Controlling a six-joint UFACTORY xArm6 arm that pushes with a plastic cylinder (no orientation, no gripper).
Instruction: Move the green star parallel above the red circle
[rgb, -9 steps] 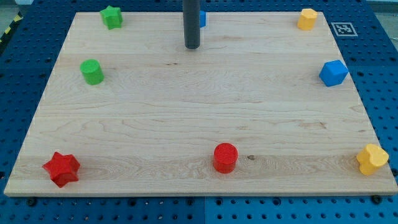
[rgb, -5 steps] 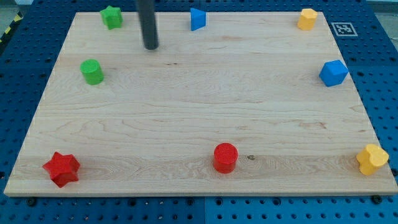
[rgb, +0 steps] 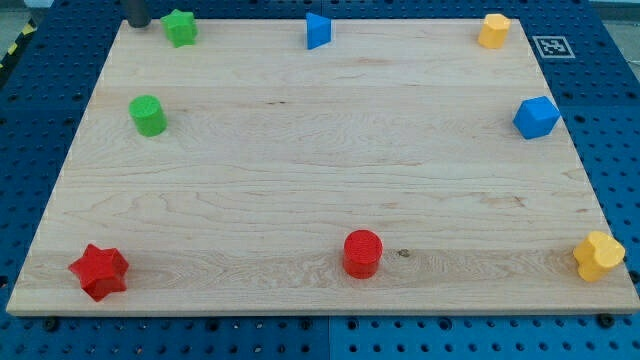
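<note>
The green star (rgb: 180, 27) sits at the board's top left corner. The red circle (rgb: 362, 253) stands near the bottom edge, a little right of the middle. My tip (rgb: 137, 24) shows at the view's top left, just left of the green star with a small gap between them; most of the rod is cut off by the view's top edge.
A green cylinder (rgb: 148, 115) is at the left. A red star (rgb: 99, 271) is at the bottom left. A blue triangular block (rgb: 317, 30) is at top centre. A yellow block (rgb: 493, 30) is top right, a blue block (rgb: 536, 117) right, a yellow block (rgb: 598, 256) bottom right.
My tip has moved left and up, from near the top centre past the green star to its left side. No block has moved.
</note>
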